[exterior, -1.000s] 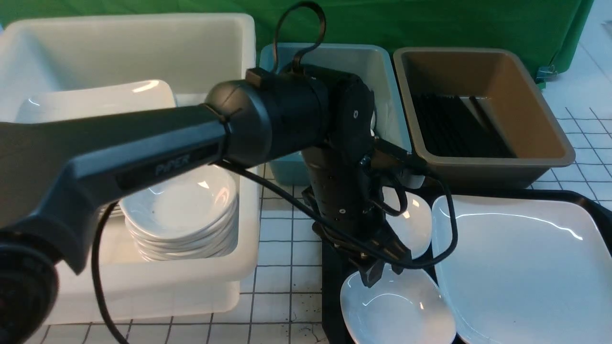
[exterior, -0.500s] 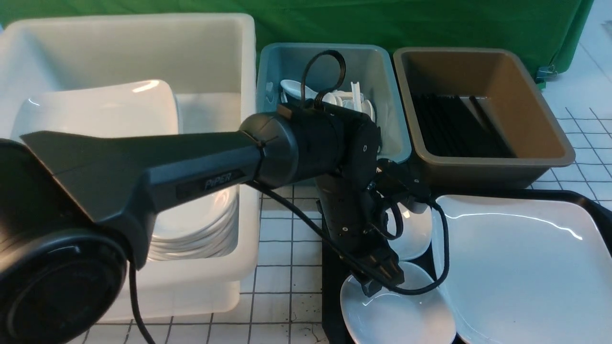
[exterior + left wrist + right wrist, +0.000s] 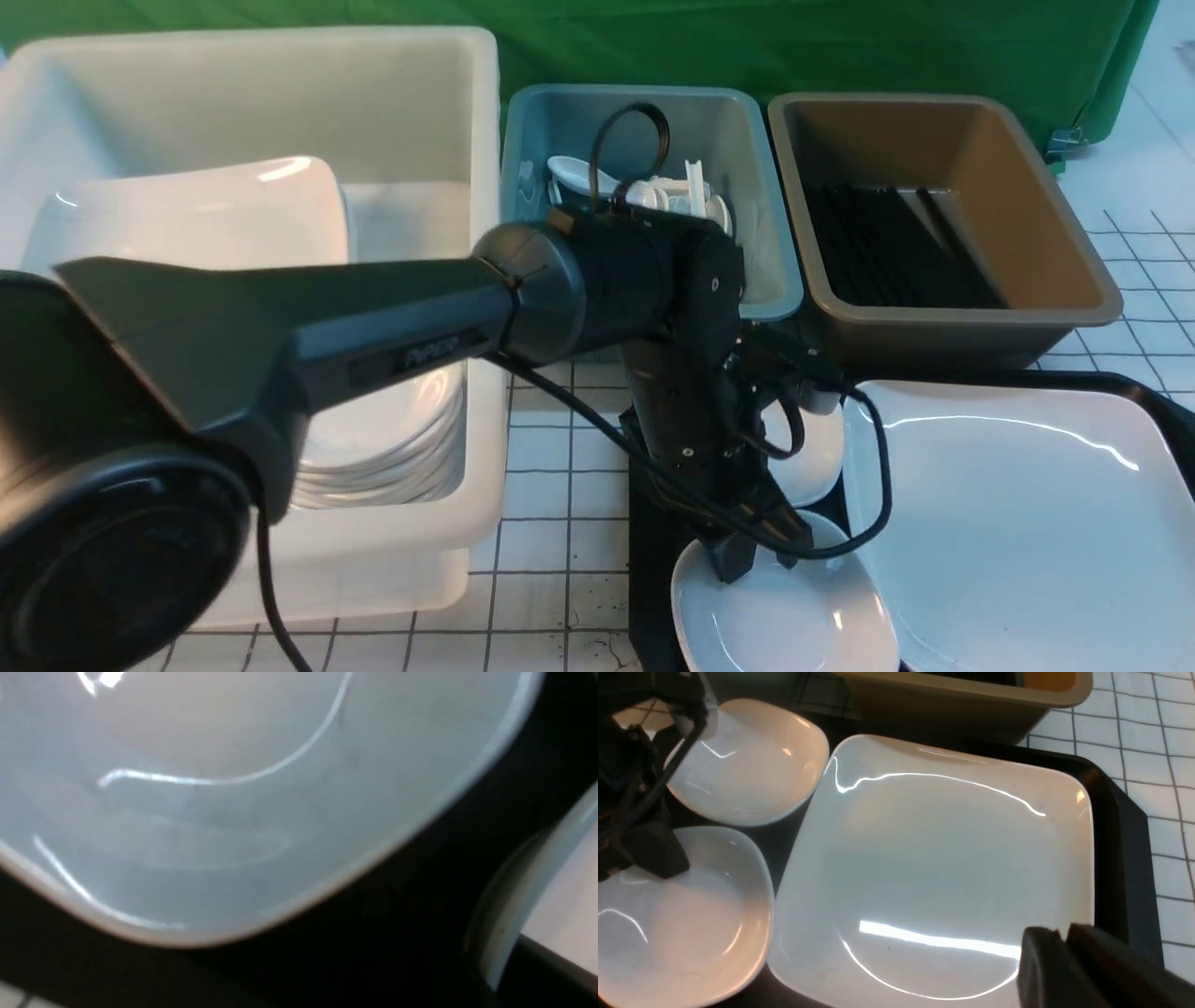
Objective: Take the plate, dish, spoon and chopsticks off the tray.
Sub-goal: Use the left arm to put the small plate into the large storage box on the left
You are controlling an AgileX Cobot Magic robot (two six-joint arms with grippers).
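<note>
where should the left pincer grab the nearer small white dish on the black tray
Take the upcurved rim of the nearer small glossy white dish on its far side, from above, one finger inside, one outside. It lies flat on the black plastic tray, so only the raised lip offers grip.

Plate: cut by the front view's right and lower edges; near dish: lower rim cut off, far rim under the left gripper (jaw gap unreadable from here); far dish: half behind the left arm; right gripper: only blurred fingertips at a corner, spacing unclear; left wrist view: blurred throughout.
</note>
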